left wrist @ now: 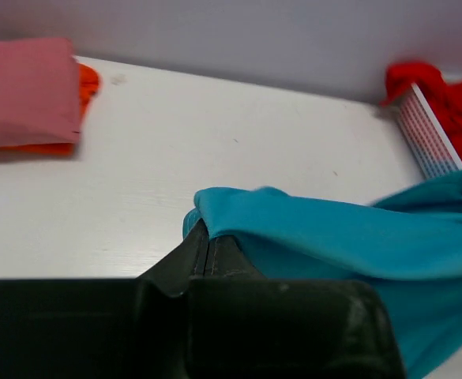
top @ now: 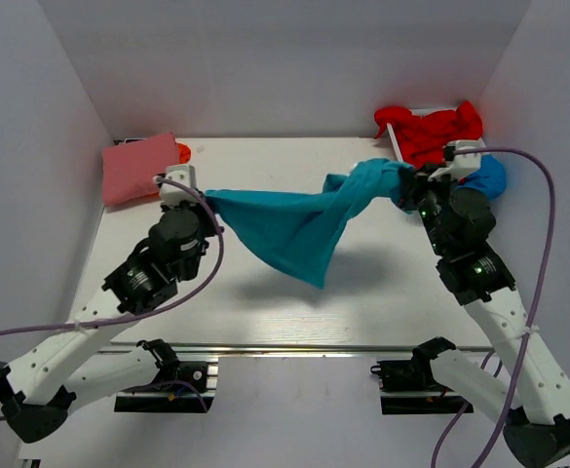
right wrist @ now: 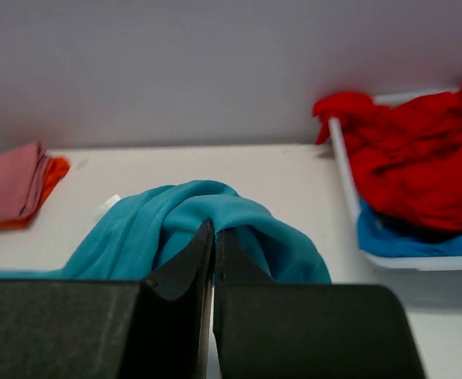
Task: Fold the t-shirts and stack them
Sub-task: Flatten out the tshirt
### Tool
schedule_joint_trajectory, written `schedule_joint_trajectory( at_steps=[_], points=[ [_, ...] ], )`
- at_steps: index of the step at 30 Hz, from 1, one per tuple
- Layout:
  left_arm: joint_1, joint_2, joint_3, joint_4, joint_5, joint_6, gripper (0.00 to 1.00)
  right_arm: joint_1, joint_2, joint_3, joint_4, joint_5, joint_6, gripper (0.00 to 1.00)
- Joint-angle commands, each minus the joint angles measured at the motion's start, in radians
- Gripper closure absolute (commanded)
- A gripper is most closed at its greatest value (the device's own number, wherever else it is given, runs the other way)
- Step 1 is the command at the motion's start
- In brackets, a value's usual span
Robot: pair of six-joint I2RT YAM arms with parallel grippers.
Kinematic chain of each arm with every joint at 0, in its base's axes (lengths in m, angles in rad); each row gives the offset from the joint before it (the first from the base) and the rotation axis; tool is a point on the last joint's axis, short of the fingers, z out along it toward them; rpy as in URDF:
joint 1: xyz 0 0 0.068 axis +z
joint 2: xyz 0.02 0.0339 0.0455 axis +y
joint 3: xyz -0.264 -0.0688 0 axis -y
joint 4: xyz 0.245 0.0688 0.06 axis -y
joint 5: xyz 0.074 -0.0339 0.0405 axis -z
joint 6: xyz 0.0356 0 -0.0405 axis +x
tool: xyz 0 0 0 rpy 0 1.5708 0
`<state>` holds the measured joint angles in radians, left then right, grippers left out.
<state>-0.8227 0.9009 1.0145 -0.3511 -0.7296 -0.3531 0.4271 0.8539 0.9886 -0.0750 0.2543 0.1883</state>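
The teal t-shirt hangs stretched in the air between my two grippers, its lower part drooping over the table. My left gripper is shut on its left end, seen in the left wrist view. My right gripper is shut on its bunched right end, seen in the right wrist view. A folded pink t-shirt lies on an orange one at the back left. A red t-shirt and a bright blue one lie in a heap at the back right.
A white tray at the back right holds the red and blue shirts. White walls close in the table on the left, back and right. The white table shows bare under the hanging shirt.
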Motion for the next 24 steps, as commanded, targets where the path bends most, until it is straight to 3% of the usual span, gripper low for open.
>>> schedule_joint_trajectory(
  at_steps=[1, 5, 9, 17, 24],
  points=[
    [0.004, -0.063, 0.05, -0.129, -0.223, -0.02, 1.0, -0.001, -0.061, 0.07, 0.003, 0.265, -0.061, 1.0],
    [0.004, -0.166, 0.105, -0.207, -0.345, -0.03, 1.0, -0.002, -0.131, 0.076, 0.038, 0.373, -0.116, 1.0],
    [0.004, -0.236, 0.154, -0.249, -0.383, -0.03, 1.0, 0.001, -0.197, 0.108, 0.031, 0.387, -0.15, 1.0],
    [0.004, -0.313, 0.214, -0.149, -0.337, 0.077, 1.0, -0.002, -0.239, 0.2, -0.049, 0.129, -0.126, 1.0],
    [0.004, -0.153, 0.142, -0.131, -0.323, 0.043, 1.0, -0.004, -0.109, 0.085, -0.037, -0.039, -0.023, 1.0]
  ],
)
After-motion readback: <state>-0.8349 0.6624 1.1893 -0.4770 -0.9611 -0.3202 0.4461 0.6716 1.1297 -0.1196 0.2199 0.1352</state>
